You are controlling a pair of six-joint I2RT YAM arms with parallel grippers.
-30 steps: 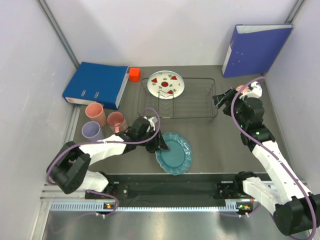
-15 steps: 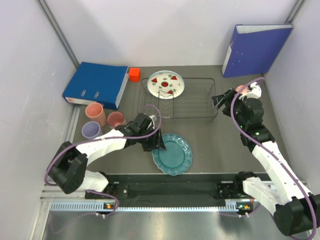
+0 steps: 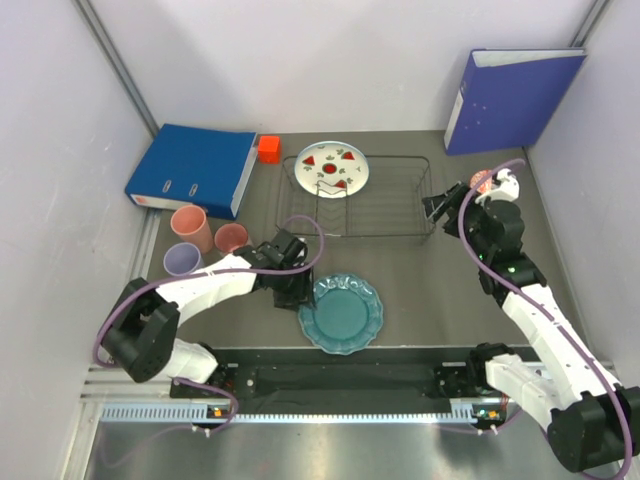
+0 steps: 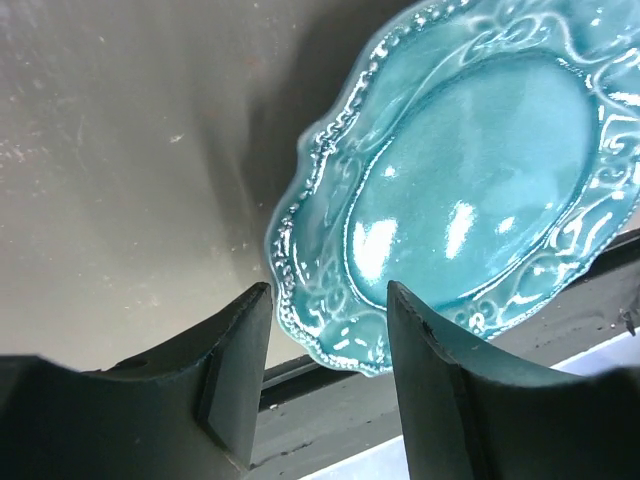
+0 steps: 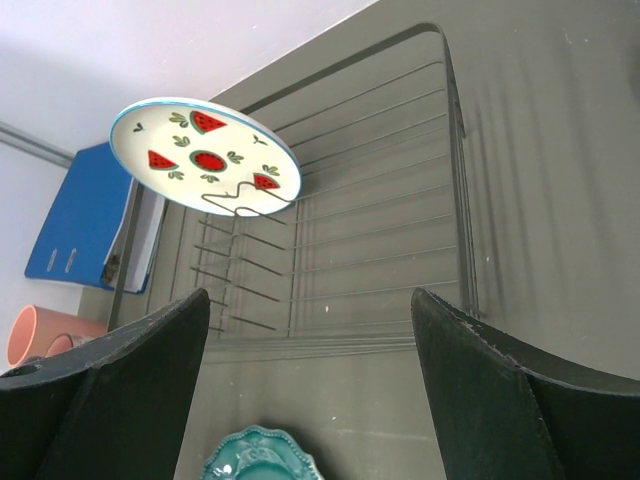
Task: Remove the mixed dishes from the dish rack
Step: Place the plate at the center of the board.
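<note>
Teal plate point(image 3: 341, 313) is set at the near edge, left gripper point(image 4: 328, 310) part open. Watermelon plate point(image 3: 331, 168) must be lifted from dish rack point(image 3: 390, 200) next.

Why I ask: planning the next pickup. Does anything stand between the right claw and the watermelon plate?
Only the dish rack's own wires: the right claw sits at its right end, the watermelon plate leans in tines at its left end.

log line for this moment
left fingers open by teal plate on table | right fingers open at dish rack end | watermelon plate in rack
</note>
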